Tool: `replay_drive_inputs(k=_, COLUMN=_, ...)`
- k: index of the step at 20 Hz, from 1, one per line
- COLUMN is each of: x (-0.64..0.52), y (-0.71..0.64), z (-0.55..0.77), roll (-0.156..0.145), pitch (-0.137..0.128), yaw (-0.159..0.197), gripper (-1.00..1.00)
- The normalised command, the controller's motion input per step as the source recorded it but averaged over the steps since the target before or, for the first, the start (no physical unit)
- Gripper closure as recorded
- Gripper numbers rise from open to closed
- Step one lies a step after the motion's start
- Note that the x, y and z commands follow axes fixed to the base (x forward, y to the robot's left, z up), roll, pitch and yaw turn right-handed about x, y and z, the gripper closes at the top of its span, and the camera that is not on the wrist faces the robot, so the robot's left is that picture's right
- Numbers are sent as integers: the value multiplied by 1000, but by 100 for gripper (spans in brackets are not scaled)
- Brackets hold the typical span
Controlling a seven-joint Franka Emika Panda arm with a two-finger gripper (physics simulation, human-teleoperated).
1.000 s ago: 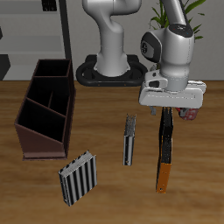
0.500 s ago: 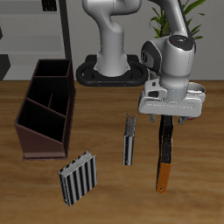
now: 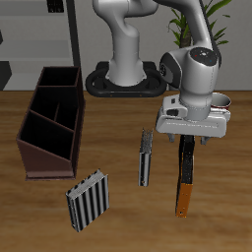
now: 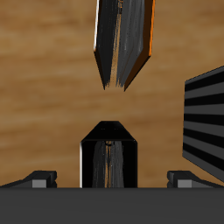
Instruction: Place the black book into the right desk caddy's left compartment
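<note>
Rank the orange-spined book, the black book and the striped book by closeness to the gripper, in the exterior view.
1. Black book, right below the gripper.
2. Orange-spined book, lying roughly end to end with that book.
3. Striped book, near the table's front edge.

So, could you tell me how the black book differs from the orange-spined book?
The black book is plain black; the orange-spined book shows an orange edge. The black book lies under the open gripper; the orange-spined book lies nearer the table's front edge. Both are narrow, lying roughly end to end.
</note>
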Motion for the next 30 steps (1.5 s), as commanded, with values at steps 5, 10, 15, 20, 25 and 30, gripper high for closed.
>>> replay_drive_inputs(k=5, x=-29, y=13, z=-111, roll=24, pitch=1, yaw=-12, gripper=100)
replay_drive_inputs(k=10, x=15, y=11, z=5, roll=12, pitch=7, yaw=-19, gripper=100)
replay_drive_inputs(k=15, x=-30, y=45, z=98, roll=25, pitch=-15, yaw=1, gripper=100)
replay_drive_inputs(k=20, x=-136, y=140, z=300, roll=38, pitch=-41, yaw=15, gripper=100)
replay_drive_inputs(k=25, x=-111, y=29, z=267, roll=20, pitch=-25, yaw=19, gripper=100)
replay_drive_inputs(k=30, x=-151, y=4, z=262, roll=21, pitch=2, yaw=51, gripper=100)
